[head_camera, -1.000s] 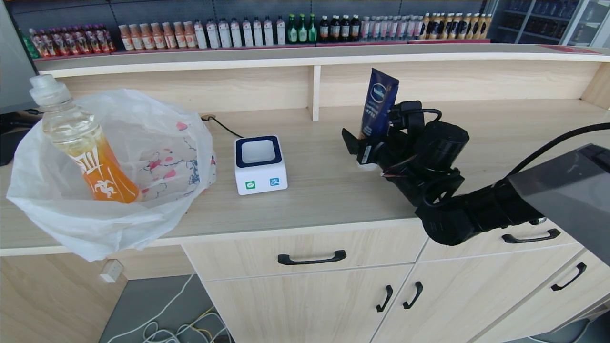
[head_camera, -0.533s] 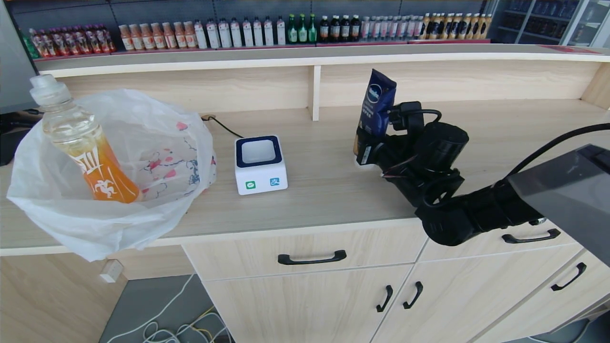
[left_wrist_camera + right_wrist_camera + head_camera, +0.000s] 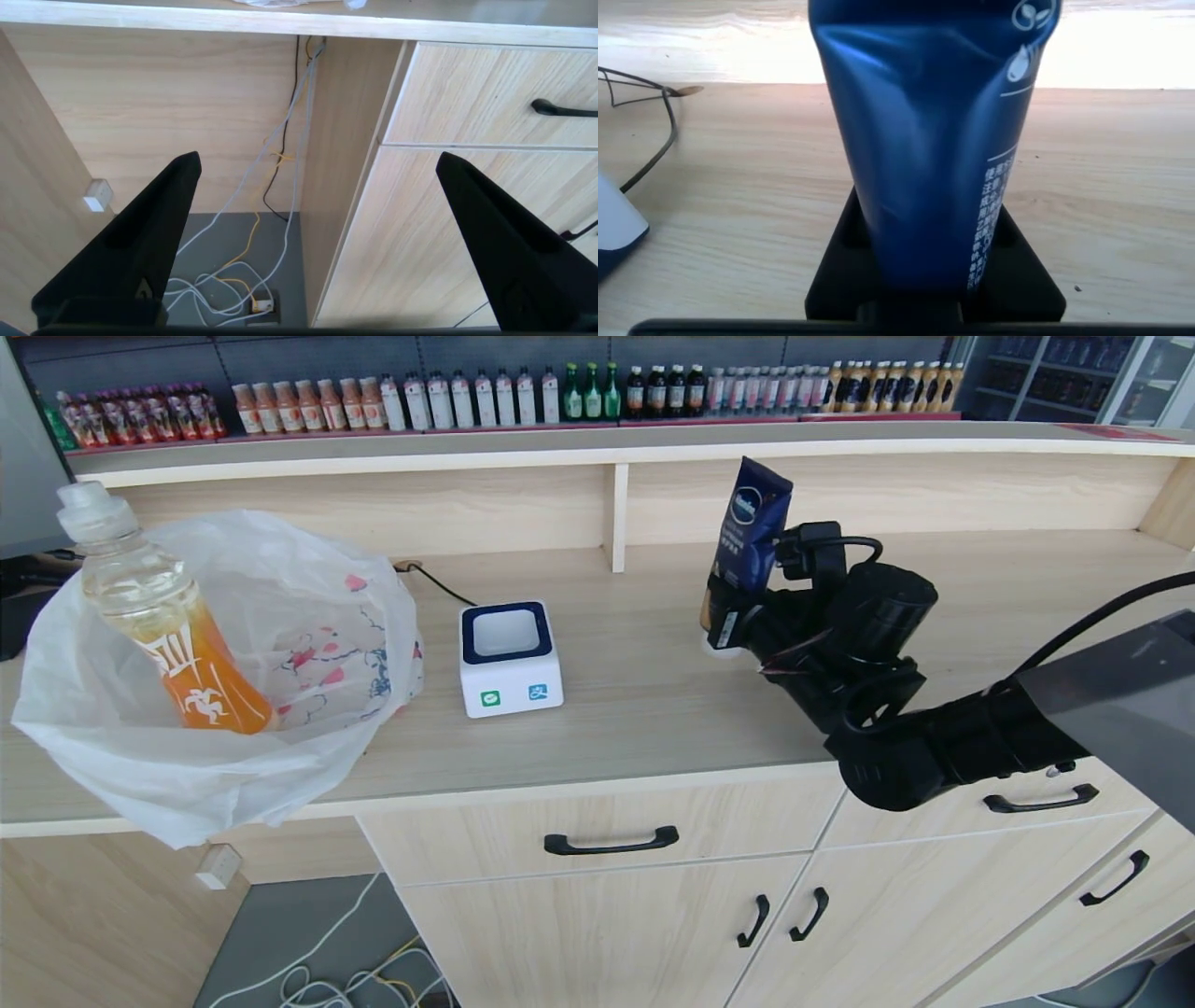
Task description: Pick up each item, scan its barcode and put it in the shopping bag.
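A dark blue tube (image 3: 750,537) stands upright, crimped end up, in my right gripper (image 3: 724,616), which is shut on its lower part just above the counter at centre right. Up close the blue tube (image 3: 934,140) sits between the black fingers (image 3: 842,257). The white scanner with a blue-rimmed top (image 3: 509,656) sits on the counter left of the gripper. At the left a white plastic shopping bag (image 3: 308,616) lies open with an orange drink bottle (image 3: 163,621) leaning inside. My left gripper (image 3: 318,252) hangs open below the counter, facing the cabinet and cables.
The wooden counter (image 3: 635,709) has a raised back ledge with a vertical divider (image 3: 613,518) behind the scanner. A black cable (image 3: 434,581) runs from the scanner to the back. Drinks line the far shelf (image 3: 560,397). Drawers with black handles (image 3: 611,843) sit below.
My right gripper closed on the blue tube, then lifted it slightly and shifted it a little to the right. The bag, bottle and scanner stayed still.
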### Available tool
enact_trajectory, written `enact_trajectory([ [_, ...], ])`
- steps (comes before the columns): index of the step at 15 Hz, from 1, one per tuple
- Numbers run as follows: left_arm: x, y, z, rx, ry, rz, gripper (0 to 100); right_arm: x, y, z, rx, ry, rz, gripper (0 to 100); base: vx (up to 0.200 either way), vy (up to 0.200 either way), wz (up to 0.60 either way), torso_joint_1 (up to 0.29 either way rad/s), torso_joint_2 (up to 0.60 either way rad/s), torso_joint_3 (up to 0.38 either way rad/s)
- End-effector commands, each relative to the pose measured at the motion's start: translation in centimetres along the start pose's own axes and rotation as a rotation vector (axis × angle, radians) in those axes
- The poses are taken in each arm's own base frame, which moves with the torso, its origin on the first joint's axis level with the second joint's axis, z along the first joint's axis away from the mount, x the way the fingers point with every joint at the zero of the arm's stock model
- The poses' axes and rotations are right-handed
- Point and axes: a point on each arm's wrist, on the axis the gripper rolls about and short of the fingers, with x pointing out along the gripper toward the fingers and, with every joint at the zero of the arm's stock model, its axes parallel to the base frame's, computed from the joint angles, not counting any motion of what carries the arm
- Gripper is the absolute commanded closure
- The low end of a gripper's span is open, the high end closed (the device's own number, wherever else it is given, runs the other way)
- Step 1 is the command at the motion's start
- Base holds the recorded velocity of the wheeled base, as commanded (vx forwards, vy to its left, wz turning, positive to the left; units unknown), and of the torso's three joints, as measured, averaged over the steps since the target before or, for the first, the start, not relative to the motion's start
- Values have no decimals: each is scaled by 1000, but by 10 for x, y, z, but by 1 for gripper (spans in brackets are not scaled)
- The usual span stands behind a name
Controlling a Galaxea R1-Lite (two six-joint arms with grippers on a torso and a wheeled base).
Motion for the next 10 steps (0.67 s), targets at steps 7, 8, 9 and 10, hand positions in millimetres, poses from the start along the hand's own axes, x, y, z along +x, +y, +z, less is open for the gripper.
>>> enact_trajectory([
  [7, 0, 0, 0, 0, 0, 0, 0, -51, -4, 54, 9, -43, 21, 100, 0, 0, 0, 0, 0, 0],
  [8, 0, 0, 0, 0, 0, 0, 0, -62, -4, 59, 10, -47, 27, 100, 0, 0, 0, 0, 0, 0],
  [9, 0, 0, 0, 0, 0, 0, 0, -68, -4, 62, 14, -55, 30, 100, 0, 0, 0, 0, 0, 0],
  [10, 0, 0, 0, 0, 0, 0, 0, -90, 1, 68, 40, -65, 52, 100, 0, 0, 0, 0, 0, 0],
])
